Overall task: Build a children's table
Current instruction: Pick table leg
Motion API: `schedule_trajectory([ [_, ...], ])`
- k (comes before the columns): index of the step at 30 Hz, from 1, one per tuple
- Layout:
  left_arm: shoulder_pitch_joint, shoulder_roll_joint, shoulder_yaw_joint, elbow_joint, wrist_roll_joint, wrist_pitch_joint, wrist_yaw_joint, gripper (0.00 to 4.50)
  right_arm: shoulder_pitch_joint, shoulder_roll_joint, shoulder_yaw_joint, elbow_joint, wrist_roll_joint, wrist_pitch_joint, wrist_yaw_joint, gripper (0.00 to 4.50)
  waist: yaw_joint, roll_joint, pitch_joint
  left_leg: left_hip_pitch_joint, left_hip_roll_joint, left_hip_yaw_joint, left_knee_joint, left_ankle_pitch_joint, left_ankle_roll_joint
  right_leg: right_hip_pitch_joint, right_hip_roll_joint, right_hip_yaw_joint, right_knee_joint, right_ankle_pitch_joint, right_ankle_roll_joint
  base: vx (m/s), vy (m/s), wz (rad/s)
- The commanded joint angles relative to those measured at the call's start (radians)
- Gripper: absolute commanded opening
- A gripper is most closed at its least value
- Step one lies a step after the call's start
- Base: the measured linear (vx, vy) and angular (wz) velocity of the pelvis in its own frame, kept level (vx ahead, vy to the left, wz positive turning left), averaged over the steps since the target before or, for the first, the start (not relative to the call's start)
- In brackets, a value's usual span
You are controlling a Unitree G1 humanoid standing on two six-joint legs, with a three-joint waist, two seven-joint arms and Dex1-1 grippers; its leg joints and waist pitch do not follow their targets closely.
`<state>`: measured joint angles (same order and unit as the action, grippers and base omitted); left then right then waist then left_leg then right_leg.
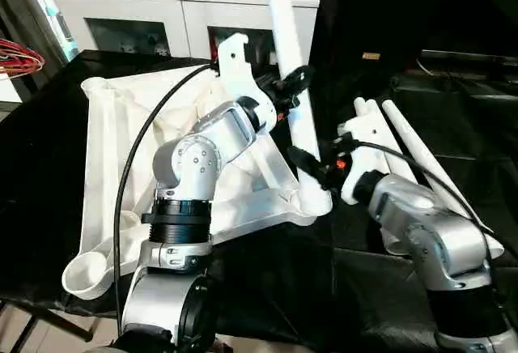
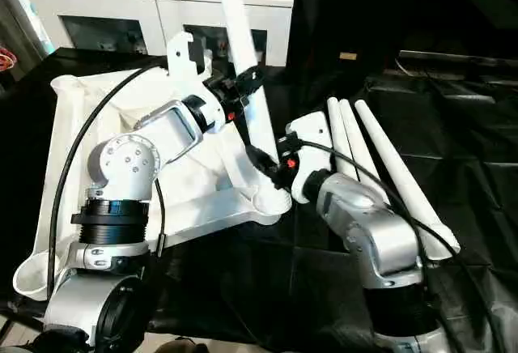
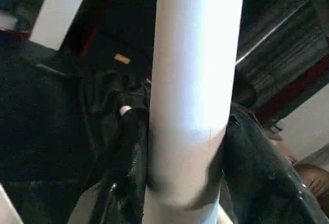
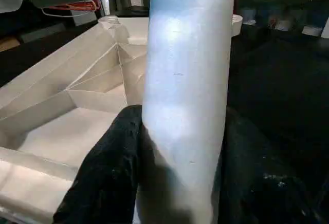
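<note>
A work surface draped in black cloth [image 1: 388, 288] carries everything. The white table top [image 1: 109, 142] lies upside down on it from about nine o'clock to the centre, its ribbed underside up and its round corner sockets at the corners. At about three o'clock three loose white legs [image 2: 380, 167] lie side by side on the cloth, the rightmost a little apart from the other two, their length running from twelve toward four o'clock.
</note>
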<state>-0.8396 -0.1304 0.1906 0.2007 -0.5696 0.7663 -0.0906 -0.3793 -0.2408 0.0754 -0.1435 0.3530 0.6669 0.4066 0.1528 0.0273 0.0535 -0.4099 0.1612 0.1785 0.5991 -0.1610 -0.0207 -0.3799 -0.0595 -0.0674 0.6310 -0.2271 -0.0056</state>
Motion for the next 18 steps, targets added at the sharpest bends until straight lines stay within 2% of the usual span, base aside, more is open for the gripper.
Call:
schedule_trajectory([
  [1,-0.017,-0.036,-0.039,0.004,0.02,0.003,0.016,1.79,-0.031,0.006,0.02,-0.009,-0.022,-0.02,-0.008,1.82,-0.003,-0.014,-0.072,0.03,0.073,-0.036,-0.061,-0.11,0.024,0.043,-0.101,0.057,-0.076,-0.011,-0.17,0.0,0.0,0.0],
  [10,0.009,-0.017,-0.08,0.011,0.036,-0.023,-0.042,1.77,-0.044,0.008,0.017,-0.023,-0.011,-0.028,0.013,1.82,-0.005,-0.014,-0.072,0.029,0.072,-0.034,-0.059,-0.098,0.036,0.044,-0.101,0.056,-0.074,0.003,-0.18,0.0,0.0,0.0],
  [12,0.023,-0.01,-0.077,0.005,0.017,-0.026,-0.079,1.77,-0.043,0.016,0.005,-0.032,0.029,-0.02,0.042,1.82,-0.005,-0.017,-0.072,0.029,0.071,-0.033,-0.059,-0.1,0.039,0.045,-0.102,0.055,-0.074,-0.001,-0.183,0.0,0.0,0.0],
  [14,0.03,0.005,-0.084,0.007,0.019,-0.032,-0.102,1.77,-0.042,0.017,-0.011,-0.032,0.057,-0.008,0.058,2.38,-0.005,-0.017,-0.073,0.03,0.071,-0.033,-0.058,-0.099,0.041,0.044,-0.102,0.056,-0.074,-0.003,-0.185,0.0,0.0,0.0],
  [17,0.035,0.025,-0.091,0.011,0.02,-0.036,-0.136,1.77,-0.037,0.007,-0.033,-0.028,0.092,0.002,0.091,2.58,-0.004,-0.015,-0.073,0.029,0.072,-0.034,-0.058,-0.102,0.047,0.045,-0.102,0.056,-0.073,-0.006,-0.182,0.0,0.0,0.0],
  [18,0.04,0.042,-0.095,0.009,0.014,-0.039,-0.173,1.77,-0.032,-0.003,-0.058,-0.021,0.126,0.011,0.122,2.69,-0.005,-0.014,-0.072,0.029,0.072,-0.033,-0.059,-0.1,0.049,0.043,-0.102,0.055,-0.073,-0.004,-0.184,0.0,0.0,0.0],
])
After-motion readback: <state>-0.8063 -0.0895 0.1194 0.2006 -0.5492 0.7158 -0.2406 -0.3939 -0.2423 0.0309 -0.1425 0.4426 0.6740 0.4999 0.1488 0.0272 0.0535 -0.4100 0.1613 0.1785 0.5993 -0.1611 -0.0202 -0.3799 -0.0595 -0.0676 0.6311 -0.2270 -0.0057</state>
